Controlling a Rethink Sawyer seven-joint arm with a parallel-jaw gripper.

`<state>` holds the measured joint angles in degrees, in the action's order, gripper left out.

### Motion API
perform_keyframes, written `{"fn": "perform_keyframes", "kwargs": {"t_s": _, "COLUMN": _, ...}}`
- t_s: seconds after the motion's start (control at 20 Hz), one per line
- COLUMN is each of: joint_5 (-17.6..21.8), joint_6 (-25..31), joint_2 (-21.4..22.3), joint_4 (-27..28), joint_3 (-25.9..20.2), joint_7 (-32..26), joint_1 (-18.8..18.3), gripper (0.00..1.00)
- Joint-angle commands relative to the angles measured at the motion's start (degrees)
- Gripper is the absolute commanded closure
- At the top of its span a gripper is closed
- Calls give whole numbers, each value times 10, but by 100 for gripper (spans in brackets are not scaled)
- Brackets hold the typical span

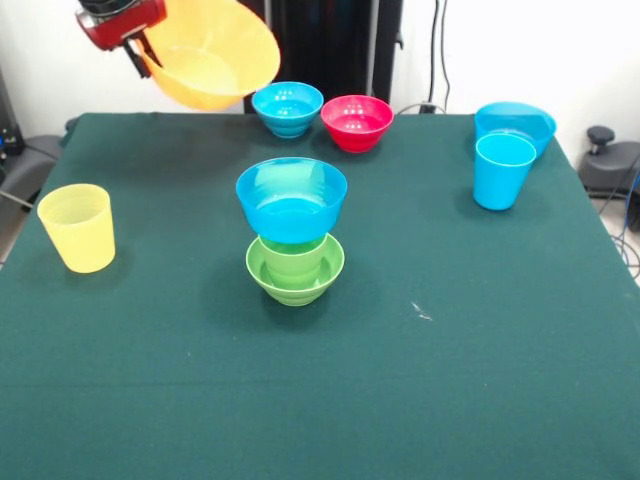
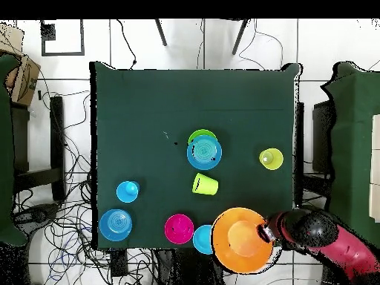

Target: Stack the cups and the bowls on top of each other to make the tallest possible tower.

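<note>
My gripper (image 1: 141, 52) is shut on the rim of the very large yellow-orange bowl (image 1: 215, 55) and holds it tilted in the air above the table's far left corner. In the overhead view the gripper (image 2: 265, 232) and the bowl (image 2: 241, 240) hang over the table's far edge. The tower (image 1: 293, 235) stands mid-table: a small green bowl (image 1: 295, 280), a green cup in it, a blue bowl (image 1: 291, 200) on top; overhead it shows too (image 2: 203, 151). A pale yellow cup (image 1: 77, 227) stands left. A sky blue cup (image 1: 503, 170) stands right.
A small blue bowl (image 1: 287, 108) and a red bowl (image 1: 357, 122) sit at the far edge. A wide shallow blue bowl (image 1: 520, 120) lies behind the sky blue cup. A yellow-green cup (image 2: 205, 184) shows only overhead, behind the tower from the front.
</note>
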<state>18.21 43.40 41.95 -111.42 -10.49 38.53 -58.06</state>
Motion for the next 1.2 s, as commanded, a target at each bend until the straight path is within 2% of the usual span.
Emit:
{"fn": "perform_keyframes", "kwargs": {"t_s": 0.05, "joint_5": -22, "joint_6": 100, "joint_2": 13, "joint_4": 74, "joint_3": 33, "joint_7": 174, "joint_1": 81, "gripper": 100}}
{"fn": "perform_keyframes", "kwargs": {"t_s": 0.4, "joint_5": -58, "joint_6": 133, "joint_2": 3, "joint_4": 79, "joint_3": 40, "joint_7": 217, "joint_1": 108, "gripper": 100}}
{"fn": "perform_keyframes", "kwargs": {"t_s": 0.55, "joint_5": -77, "joint_6": 132, "joint_2": 28, "joint_4": 60, "joint_3": 34, "joint_7": 225, "joint_1": 115, "gripper": 100}}
{"fn": "perform_keyframes", "kwargs": {"t_s": 0.75, "joint_5": -120, "joint_6": 159, "joint_2": 41, "joint_4": 43, "joint_3": 36, "joint_7": 272, "joint_1": 127, "gripper": 100}}
{"fn": "perform_keyframes", "kwargs": {"t_s": 1.05, "joint_5": -212, "joint_6": 149, "joint_2": 32, "joint_4": -2, "joint_3": 14, "joint_7": 299, "joint_1": 103, "gripper": 100}}
{"fn": "perform_keyframes", "kwargs": {"t_s": 1.2, "joint_5": -256, "joint_6": 95, "joint_2": 26, "joint_4": -29, "joint_3": -17, "joint_7": 278, "joint_1": 84, "gripper": 100}}
